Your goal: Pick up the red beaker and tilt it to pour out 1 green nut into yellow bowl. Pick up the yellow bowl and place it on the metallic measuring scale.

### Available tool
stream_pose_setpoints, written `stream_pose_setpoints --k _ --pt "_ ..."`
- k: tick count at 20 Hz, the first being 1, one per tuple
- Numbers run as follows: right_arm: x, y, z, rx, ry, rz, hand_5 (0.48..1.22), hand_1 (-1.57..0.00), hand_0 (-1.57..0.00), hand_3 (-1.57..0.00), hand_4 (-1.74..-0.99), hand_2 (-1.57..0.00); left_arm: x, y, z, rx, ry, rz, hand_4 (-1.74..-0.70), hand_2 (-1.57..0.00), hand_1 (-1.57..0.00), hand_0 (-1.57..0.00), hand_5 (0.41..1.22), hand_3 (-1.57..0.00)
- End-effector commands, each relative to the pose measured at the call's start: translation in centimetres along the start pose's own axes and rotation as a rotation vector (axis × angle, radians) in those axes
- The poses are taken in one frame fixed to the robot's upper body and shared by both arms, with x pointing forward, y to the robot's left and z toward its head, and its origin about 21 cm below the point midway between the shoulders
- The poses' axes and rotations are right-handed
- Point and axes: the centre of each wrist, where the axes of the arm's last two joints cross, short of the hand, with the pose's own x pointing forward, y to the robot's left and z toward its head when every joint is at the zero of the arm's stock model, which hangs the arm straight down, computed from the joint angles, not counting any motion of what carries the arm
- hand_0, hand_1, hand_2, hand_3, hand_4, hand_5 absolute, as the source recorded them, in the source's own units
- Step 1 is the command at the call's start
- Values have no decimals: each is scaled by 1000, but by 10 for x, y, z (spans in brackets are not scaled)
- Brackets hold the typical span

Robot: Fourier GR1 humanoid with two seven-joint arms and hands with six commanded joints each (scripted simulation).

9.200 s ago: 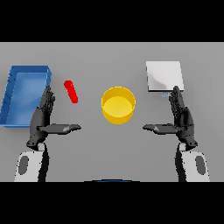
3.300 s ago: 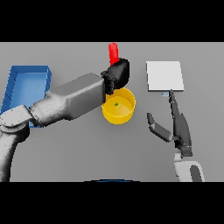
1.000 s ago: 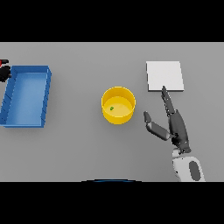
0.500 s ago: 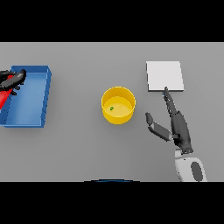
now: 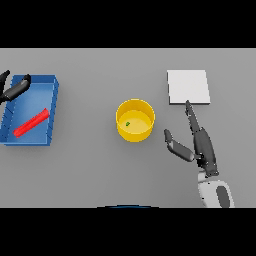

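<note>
The red beaker (image 5: 31,123) lies on its side inside the blue tray (image 5: 53,106) at the left. My left hand (image 5: 14,89) shows at the left edge above the tray, fingers straight, holding nothing. The yellow bowl (image 5: 135,120) stands in the middle of the table with one green nut (image 5: 128,124) inside. My right hand (image 5: 196,142) is open to the right of the bowl, thumb pointing toward it, a short gap away. The metallic scale (image 5: 188,87), a pale square plate, lies behind the right hand.
The blue tray's walls enclose the beaker at the far left. Grey table surface lies between the bowl and the scale.
The left hand has let go of the red beaker, which now lies in the blue tray, and has drawn back toward the left edge. The right hand has barely moved.
</note>
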Motion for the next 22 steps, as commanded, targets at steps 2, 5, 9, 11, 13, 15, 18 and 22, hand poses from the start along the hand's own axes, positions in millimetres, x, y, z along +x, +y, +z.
stream_pose_setpoints --k 2,5,9,11,13,15,18,22 --pt "4 -4 -1 3 9 61 677 1 1 1 -1163 1 -2 1 1 21 -41 28 -711 -45 -48 -54 663 -38" --pt "11 -2 -8 125 -44 122 717 1 1 1 -1137 1 -4 1 1 46 -56 42 -713 -23 -24 -27 685 -19" --pt "23 -14 -30 351 -79 434 708 1 1 1 -1204 1 -2 1 4 32 -87 59 -719 -9 -9 -11 670 -7" --pt "34 -11 -47 467 -126 598 701 1 1 1 -1220 1 1 0 3 25 -92 68 -719 -5 -6 -6 664 -4" --pt "42 -1 -63 583 -198 739 703 1 1 1 -1233 1 3 2 4 22 -101 66 -716 -3 -3 -4 667 -2" --pt "50 4 -72 678 -267 855 703 1 1 1 -1228 1 2 -6 3 6 -91 66 -712 -2 -2 -2 672 -1" --pt "55 14 -87 810 -288 970 705 1 1 1 -1213 1 -2 -3 4 8 -84 69 -714 0 0 -1 682 0" --pt "54 26 -104 937 -300 1067 705 1 1 1 -1219 1 -3 2 4 8 -89 82 -722 0 0 0 688 1"
